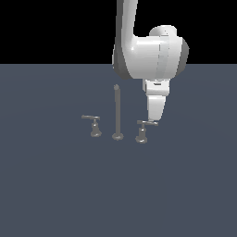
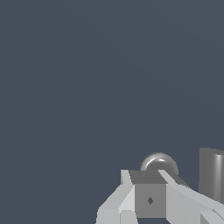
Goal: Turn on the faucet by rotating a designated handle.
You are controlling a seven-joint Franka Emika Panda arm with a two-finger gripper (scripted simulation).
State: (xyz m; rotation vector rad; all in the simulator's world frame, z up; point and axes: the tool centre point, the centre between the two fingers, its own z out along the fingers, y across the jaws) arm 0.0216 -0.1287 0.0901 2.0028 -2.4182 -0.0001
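The faucet is a small dull-grey set in the exterior view, with a tall thin spout post [image 1: 117, 111] on a round foot between two lever handles. The handle [image 1: 142, 131] is the larger-looking lever at the exterior view's right, with its flat bar on top. The smaller twin lever [image 1: 94, 125] stands at the left. My gripper [image 1: 152, 119] hangs point-down right at the outer end of the handle's bar. In the wrist view my gripper [image 2: 150, 199] has its fingers together with nothing between them. A rounded grey metal top [image 2: 159, 164] shows just beyond them, and a grey cylinder [image 2: 212, 175] beside it.
The faucet set stands on a plain dark blue-grey floor [image 1: 55, 185]. The white arm body [image 1: 150, 51] rises above and behind the handle. Nothing else is in view.
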